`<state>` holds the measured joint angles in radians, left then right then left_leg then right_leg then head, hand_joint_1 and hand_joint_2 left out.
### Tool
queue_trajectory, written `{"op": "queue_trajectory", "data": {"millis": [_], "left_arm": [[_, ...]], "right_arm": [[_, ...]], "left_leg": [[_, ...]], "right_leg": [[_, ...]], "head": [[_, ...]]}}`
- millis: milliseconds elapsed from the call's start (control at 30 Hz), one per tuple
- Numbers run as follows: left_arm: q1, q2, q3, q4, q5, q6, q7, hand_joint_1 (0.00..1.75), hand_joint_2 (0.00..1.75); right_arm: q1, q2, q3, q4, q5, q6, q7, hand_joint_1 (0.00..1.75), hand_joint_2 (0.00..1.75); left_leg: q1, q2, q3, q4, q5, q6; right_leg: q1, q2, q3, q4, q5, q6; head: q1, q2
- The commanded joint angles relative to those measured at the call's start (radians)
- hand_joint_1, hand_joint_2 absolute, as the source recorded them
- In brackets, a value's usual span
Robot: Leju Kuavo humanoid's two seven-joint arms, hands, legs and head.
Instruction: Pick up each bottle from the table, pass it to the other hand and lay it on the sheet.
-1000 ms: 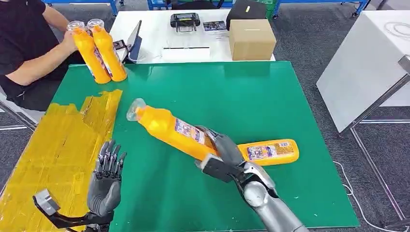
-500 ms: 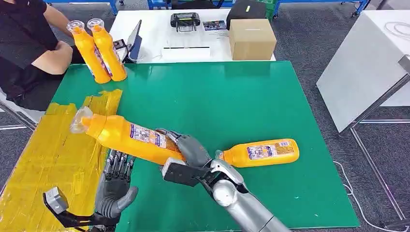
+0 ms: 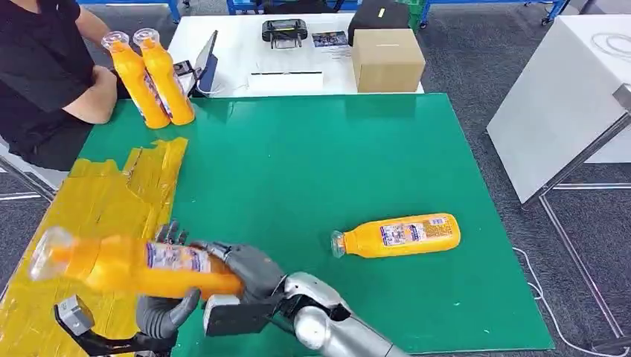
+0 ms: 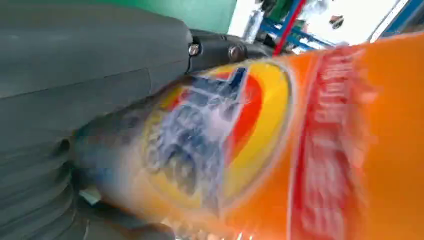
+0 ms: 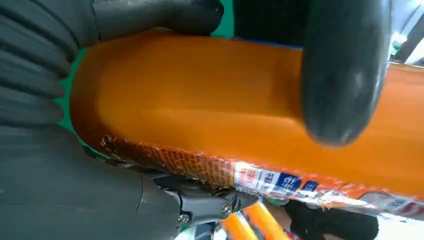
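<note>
Carried leftward since the earlier frame, the bottle (image 3: 134, 264) (gripped by the right robot hand (image 3: 249, 269)) could drop if released before the spread left robot hand (image 3: 165, 309) closes.

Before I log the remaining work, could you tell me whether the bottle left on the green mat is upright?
No, the bottle lies on its side.

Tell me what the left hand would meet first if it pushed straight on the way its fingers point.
Most likely the orange plastic bottle held by the right hand: it lies directly across the left hand, though contact is unclear.
</note>
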<state>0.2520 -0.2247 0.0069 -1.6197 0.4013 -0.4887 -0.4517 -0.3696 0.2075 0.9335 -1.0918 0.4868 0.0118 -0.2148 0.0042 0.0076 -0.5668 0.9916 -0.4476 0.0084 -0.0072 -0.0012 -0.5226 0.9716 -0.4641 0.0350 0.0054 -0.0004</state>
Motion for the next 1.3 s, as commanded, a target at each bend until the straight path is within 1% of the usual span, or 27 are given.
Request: {"op": "queue_trajectory", "data": {"millis": [33, 133, 200, 233, 300, 367, 433, 467, 567, 600, 633, 667, 767, 800, 900, 933, 967, 1000, 1033, 1133, 1200, 1300], "left_arm": [[-0.044, -0.008, 0.009, 0.056, -0.001, 0.006, 0.004, 0.0, 1.75], [-0.044, -0.008, 0.009, 0.056, -0.001, 0.006, 0.004, 0.0, 1.75], [-0.044, -0.008, 0.009, 0.056, -0.001, 0.006, 0.004, 0.0, 1.75], [-0.044, -0.008, 0.009, 0.056, -0.001, 0.006, 0.004, 0.0, 1.75], [-0.044, -0.008, 0.009, 0.056, -0.001, 0.006, 0.004, 0.0, 1.75], [-0.044, -0.008, 0.009, 0.056, -0.001, 0.006, 0.004, 0.0, 1.75], [-0.044, -0.008, 0.009, 0.056, -0.001, 0.006, 0.004, 0.0, 1.75], [-0.043, -0.012, 0.013, 0.054, 0.003, 0.008, 0.003, 1.75, 1.75], [-0.044, -0.016, 0.015, 0.049, 0.012, -0.004, -0.004, 1.75, 1.75], [-0.044, -0.017, 0.016, 0.048, 0.011, -0.004, -0.004, 1.75, 1.75], [-0.045, -0.018, 0.017, 0.048, 0.01, -0.002, -0.005, 1.75, 1.75], [-0.045, -0.018, 0.017, 0.048, 0.01, -0.002, -0.005, 1.75, 1.75], [-0.047, -0.018, 0.021, 0.048, 0.009, -0.003, -0.009, 1.75, 1.75], [-0.046, -0.02, 0.024, 0.048, 0.008, -0.005, -0.012, 1.75, 1.75], [-0.047, -0.021, 0.026, 0.045, 0.006, -0.004, -0.014, 1.75, 1.75], [-0.047, -0.021, 0.026, 0.045, 0.006, -0.004, -0.014, 1.75, 1.75], [-0.047, -0.021, 0.026, 0.045, 0.006, -0.004, -0.014, 1.75, 1.75], [-0.047, -0.021, 0.026, 0.045, 0.006, -0.004, -0.014, 1.75, 1.75], [-0.047, -0.021, 0.026, 0.045, 0.006, -0.004, -0.014, 1.75, 1.75], [-0.047, -0.021, 0.026, 0.045, 0.006, -0.004, -0.014, 1.75, 1.75], [-0.047, -0.021, 0.026, 0.045, 0.006, -0.004, -0.014, 1.75, 1.75], [-0.047, -0.021, 0.026, 0.045, 0.006, -0.004, -0.014, 1.75, 1.75]], "right_arm": [[-0.039, -0.001, 0.134, 0.129, 0.0, 0.011, -0.007, 1.75, 1.75], [-0.039, -0.001, 0.134, 0.129, 0.0, 0.011, -0.007, 1.75, 1.75], [-0.039, -0.001, 0.134, 0.129, 0.0, 0.011, -0.007, 1.75, 1.75], [-0.039, -0.001, 0.134, 0.129, 0.0, 0.011, -0.007, 1.75, 1.75], [-0.039, -0.001, 0.134, 0.129, 0.0, 0.011, -0.007, 1.75, 1.75], [-0.039, -0.001, 0.134, 0.129, 0.0, 0.011, -0.007, 1.75, 1.75], [-0.039, -0.001, 0.134, 0.129, 0.0, 0.011, -0.007, 1.75, 1.75], [-0.039, -0.003, 0.135, 0.127, 0.0, 0.011, -0.007, 1.75, 1.75], [-0.04, -0.003, 0.135, 0.136, -0.004, 0.011, -0.006, 1.75, 1.75], [-0.04, -0.003, 0.135, 0.137, -0.005, 0.01, -0.006, 1.75, 1.75], [-0.04, -0.004, 0.135, 0.138, -0.005, 0.011, -0.006, 1.75, 1.75], [-0.04, -0.004, 0.135, 0.138, -0.005, 0.011, -0.006, 1.75, 1.75], [-0.042, -0.004, 0.135, 0.144, -0.005, 0.01, -0.006, 1.75, 1.75], [-0.042, -0.004, 0.134, 0.147, -0.004, 0.008, -0.005, 1.75, 1.75], [-0.041, -0.005, 0.134, 0.148, -0.004, 0.007, -0.005, 1.75, 1.75], [-0.041, -0.005, 0.134, 0.148, -0.004, 0.007, -0.005, 1.75, 1.75], [-0.041, -0.005, 0.134, 0.148, -0.004, 0.007, -0.005, 1.75, 1.75], [-0.041, -0.005, 0.134, 0.148, -0.004, 0.007, -0.005, 1.75, 1.75], [-0.041, -0.005, 0.134, 0.148, -0.004, 0.007, -0.005, 1.75, 1.75], [-0.041, -0.005, 0.134, 0.148, -0.004, 0.007, -0.005, 1.75, 1.75], [-0.041, -0.005, 0.134, 0.148, -0.004, 0.007, -0.005, 1.75, 1.75], [-0.041, -0.005, 0.134, 0.148, -0.004, 0.007, -0.005, 1.75, 1.75]], "left_leg": [[0.001, -0.002, 0.003, -0.001, 0.0, 0.0], [0.0, -0.002, 0.002, -0.002, 0.0, 0.0], [0.002, -0.003, 0.004, -0.002, 0.0, 0.0], [0.0, -0.002, 0.002, -0.001, 0.0, 0.0], [0.001, -0.003, 0.004, -0.001, 0.0, 0.0], [0.0, -0.002, 0.002, -0.001, 0.0, 0.0], [0.001, -0.003, 0.004, -0.002, 0.0, 0.0], [0.002, -0.004, 0.004, -0.002, 0.0, 0.0], [0.002, -0.004, 0.004, -0.001, 0.0, 0.0], [0.0, -0.002, 0.001, -0.001, 0.0, 0.0], [0.001, -0.003, 0.003, -0.001, 0.0, 0.0], [0.0, -0.002, 0.002, -0.001, 0.0, 0.0], [0.001, -0.003, 0.003, -0.001, 0.0, 0.0], [0.0, -0.002, 0.002, -0.001, 0.0, 0.0], [0.001, -0.003, 0.003, -0.001, 0.0, 0.0], [0.0, -0.002, 0.002, -0.001, 0.0, 0.0], [0.001, -0.004, 0.004, -0.002, 0.0, 0.0], [0.0, -0.003, 0.002, -0.001, 0.0, 0.0], [0.001, -0.004, 0.004, -0.002, 0.0, 0.0], [0.0, -0.003, 0.002, -0.001, 0.0, 0.0], [0.002, -0.004, 0.004, -0.001, 0.0, 0.0], [0.002, -0.004, 0.003, -0.001, 0.0, 0.0]], "right_leg": [[0.001, -0.002, 0.005, -0.003, 0.0, 0.0], [0.0, -0.001, 0.003, -0.002, 0.0, 0.0], [0.001, -0.002, 0.006, -0.004, 0.0, -0.001], [0.0, -0.002, 0.003, -0.002, 0.0, 0.0], [0.001, -0.003, 0.006, -0.003, 0.0, -0.001], [-0.001, -0.002, 0.003, -0.002, 0.0, 0.0], [0.001, -0.003, 0.006, -0.003, -0.001, -0.001], [0.001, -0.003, 0.006, -0.003, -0.001, -0.001], [0.001, -0.003, 0.006, -0.004, 0.0, -0.001], [0.0, -0.002, 0.002, -0.001, 0.0, 0.0], [0.001, -0.003, 0.005, -0.003, 0.0, -0.001], [0.0, -0.002, 0.003, -0.002, 0.0, 0.0], [0.001, -0.003, 0.005, -0.003, 0.0, 0.0], [0.0, -0.002, 0.002, -0.002, 0.0, 0.0], [0.001, -0.003, 0.005, -0.003, 0.0, 0.0], [0.0, -0.002, 0.003, -0.002, 0.0, 0.0], [0.001, -0.003, 0.005, -0.003, 0.0, 0.0], [0.0, -0.002, 0.003, -0.002, 0.0, 0.0], [0.001, -0.004, 0.006, -0.003, 0.0, -0.001], [0.0, -0.002, 0.003, -0.002, 0.0, 0.0], [0.002, -0.003, 0.006, -0.004, 0.0, -0.001], [0.001, -0.003, 0.005, -0.003, 0.0, -0.001]], "head": [[0.0, 0.0], [-0.001, 0.0], [0.0, 0.0], [0.0, 0.0], [0.0, 0.0], [0.0, 0.0], [0.0, 0.0], [-0.001, 0.0], [-0.001, 0.0], [0.0, 0.0], [0.0, 0.0], [-0.001, 0.0], [-0.001, 0.0], [0.0, 0.0], [-0.001, 0.0], [-0.001, 0.0], [0.0, 0.0], [-0.001, 0.0], [0.0, 0.0], [-0.001, 0.0], [-0.001, 0.0], [-0.001, 0.0]]}}
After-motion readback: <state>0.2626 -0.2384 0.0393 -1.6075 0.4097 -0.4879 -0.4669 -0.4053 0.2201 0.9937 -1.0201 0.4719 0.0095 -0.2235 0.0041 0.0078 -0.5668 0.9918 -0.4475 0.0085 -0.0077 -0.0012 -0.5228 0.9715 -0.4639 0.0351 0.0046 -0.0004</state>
